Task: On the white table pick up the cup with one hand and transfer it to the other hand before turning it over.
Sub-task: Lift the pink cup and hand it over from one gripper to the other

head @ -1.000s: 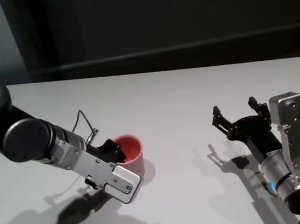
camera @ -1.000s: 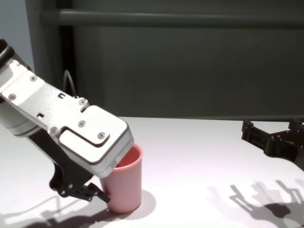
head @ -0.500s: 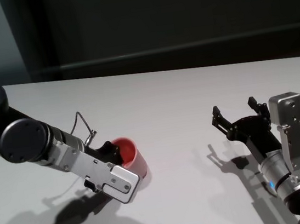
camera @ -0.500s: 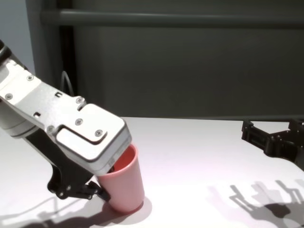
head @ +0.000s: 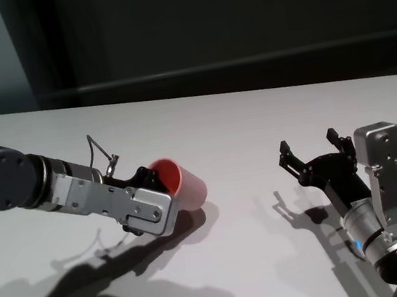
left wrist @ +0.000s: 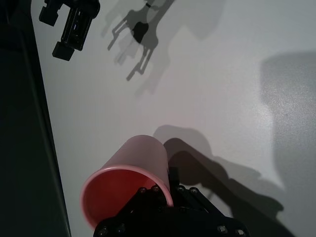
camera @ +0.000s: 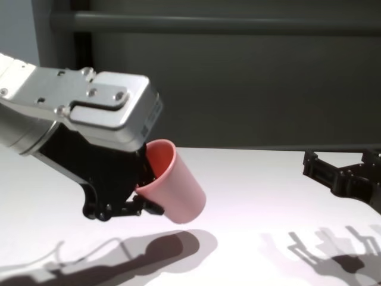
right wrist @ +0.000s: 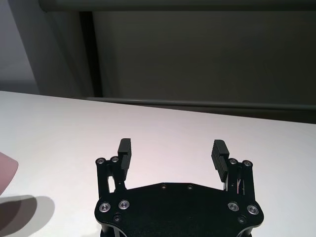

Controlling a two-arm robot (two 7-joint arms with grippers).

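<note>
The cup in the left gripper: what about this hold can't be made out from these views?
- Cup base: faces away in every view.
- Cup in the right wrist view: only a sliver shows at the frame edge.

i see the pale pink tapered plastic cup (camera: 176,189) lifted clear above the plain matte white table (head: 255,134), tilted so its base points down and to my right. my black pronged left gripper (camera: 122,199) grips its rolled rim. my black pronged right gripper (head: 315,153) hangs well apart from the cup, prongs spread wide.
</note>
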